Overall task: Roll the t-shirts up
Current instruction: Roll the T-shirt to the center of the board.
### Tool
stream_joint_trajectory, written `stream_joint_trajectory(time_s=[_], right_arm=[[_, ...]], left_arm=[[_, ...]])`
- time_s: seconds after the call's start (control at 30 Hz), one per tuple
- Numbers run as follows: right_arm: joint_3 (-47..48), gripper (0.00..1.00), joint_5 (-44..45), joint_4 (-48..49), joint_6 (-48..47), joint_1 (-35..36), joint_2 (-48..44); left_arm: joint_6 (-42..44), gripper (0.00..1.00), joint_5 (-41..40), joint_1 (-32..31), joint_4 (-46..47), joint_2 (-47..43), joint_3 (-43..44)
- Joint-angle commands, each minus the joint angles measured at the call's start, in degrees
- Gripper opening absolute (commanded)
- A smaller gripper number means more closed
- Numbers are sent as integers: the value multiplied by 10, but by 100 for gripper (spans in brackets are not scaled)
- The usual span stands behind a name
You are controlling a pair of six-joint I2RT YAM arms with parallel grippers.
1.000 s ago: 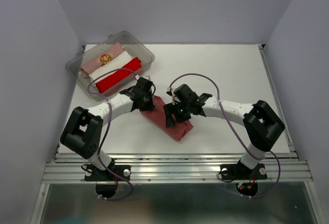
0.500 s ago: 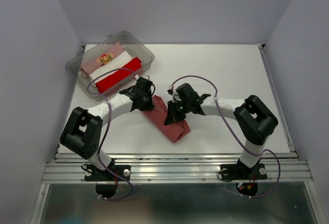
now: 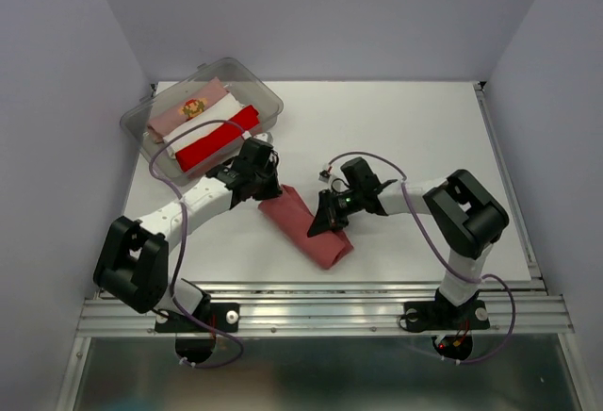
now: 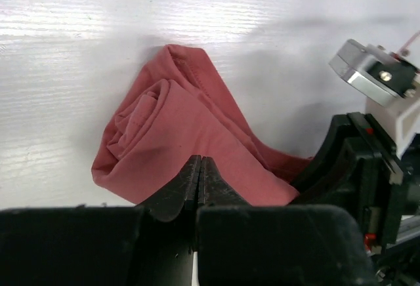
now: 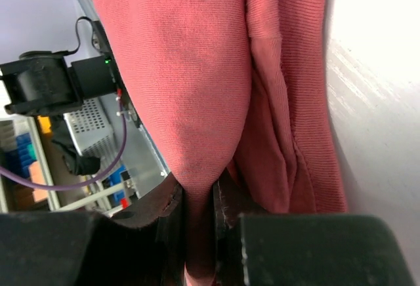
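On the counter (image 3: pixel 424 138) between the arms, the brick-red t-shirt (image 3: pixel 300 225) lies as a loose, soft knit tube, rolling nearly done. The right claw (image 5: pixel 199 201) pinches a fold; the left claw (image 4: pixel 200 171) is closed at its spiral end, grip uncertain. Three tight rolls (image 3: pixel 203 121) fill the clear tub (image 3: pixel 268 100).

No legible txt; print on pink tee (image 3: pixel 193 106) unreadable.

**My tabletop (image 3: pixel 415 128) layout**

One tub (image 3: pixel 271 105), back-left, three rolled bundles (image 3: pixel 209 119) side by side in it. One rolled t-shirt (image 3: pixel 306 232), centre, before and right of the tub; left fingers (image 4: pixel 177 194) at its far end, right fingers (image 5: pixel 164 214) on its right edge.
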Motion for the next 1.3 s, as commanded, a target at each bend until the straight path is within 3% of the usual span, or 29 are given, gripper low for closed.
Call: stream_joint_trajectory(time_s=[0.0, 0.4, 0.53, 0.57, 0.6, 0.67, 0.73, 0.93, 1.27], right_arm=[[-3, 1, -48, 43, 17, -12, 17], [-8, 2, -5, 12, 2, -23, 29], [-7, 28, 34, -28, -17, -23, 4], [-4, 44, 59, -37, -29, -23, -5], [0, 53, 74, -78, -37, -23, -31], [7, 67, 139, -122, -66, -23, -68], [19, 73, 174, -178, -84, -23, -128], [28, 77, 220, -284, -145, -5, -208], [-7, 76, 218, -230, -117, 69, -178]], left_arm=[[13, 5, 32, -6, 13, -38, -12], [-25, 1, 29, -7, 55, 8, -70], [-28, 1, 26, -7, 85, 35, -74], [-28, 0, 26, -8, 87, 48, -71], [-27, 0, 26, -8, 88, 52, -69], [-27, 0, 31, -7, 91, 59, -64], [-27, 0, 31, -8, 91, 57, -63], [-23, 0, 30, -8, 78, 43, -52], [-19, 0, 17, -8, 56, 35, -36]])
